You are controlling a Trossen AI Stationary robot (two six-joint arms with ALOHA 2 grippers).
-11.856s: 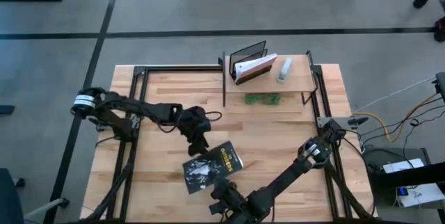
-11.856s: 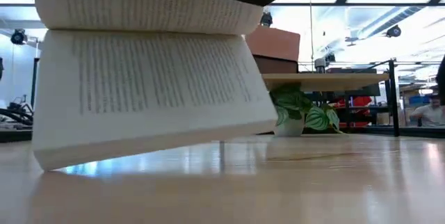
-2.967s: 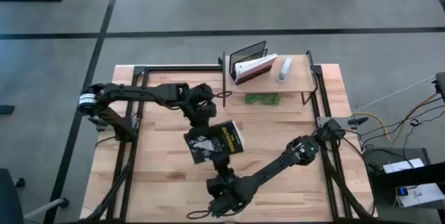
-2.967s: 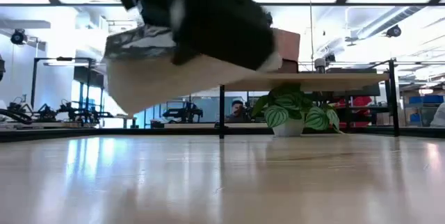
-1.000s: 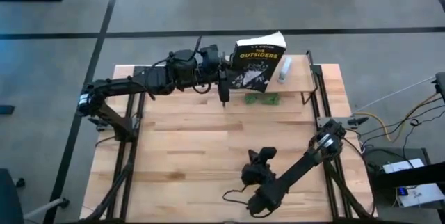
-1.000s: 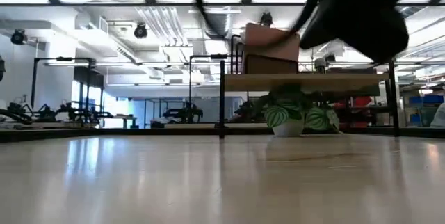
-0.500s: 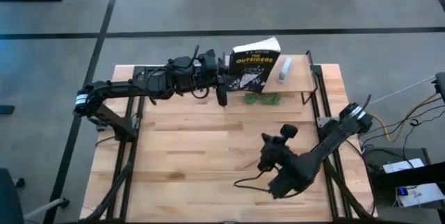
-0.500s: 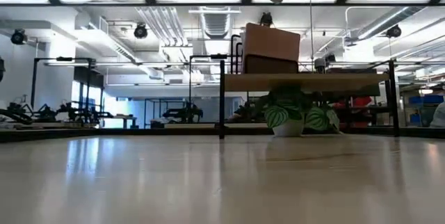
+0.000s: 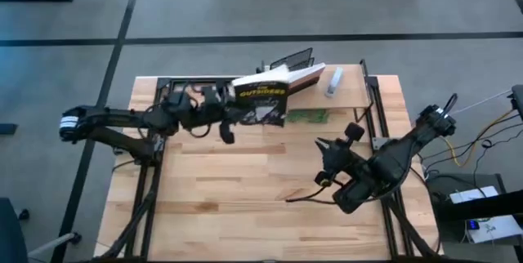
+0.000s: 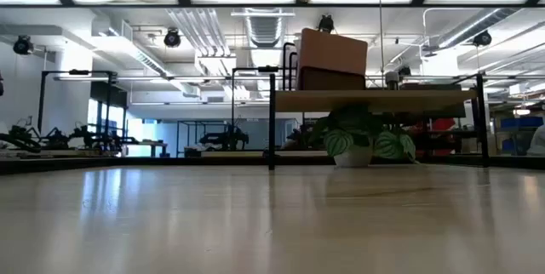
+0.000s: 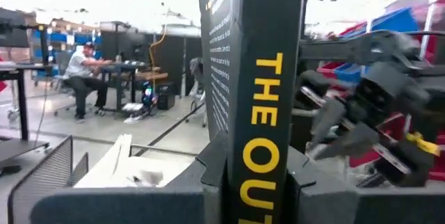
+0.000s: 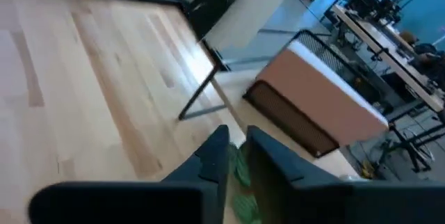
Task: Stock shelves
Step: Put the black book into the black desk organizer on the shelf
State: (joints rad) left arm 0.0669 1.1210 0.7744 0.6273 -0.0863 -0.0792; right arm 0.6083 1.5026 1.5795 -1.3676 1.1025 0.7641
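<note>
leafy plant [image 10: 368, 138], white bottle [image 9: 333, 82], wire rack [image 9: 292, 60].

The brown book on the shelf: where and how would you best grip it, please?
Probably across its thickness at the end nearest the white bottle, coming from above: the brown book leans against the wire rack, leaving that end exposed.

Overhead, table-level, two wrist views

Bright ceiling strips glare off the glossy tabletop [image 10: 272, 223]; the right wrist view is motion-blurred.
</note>
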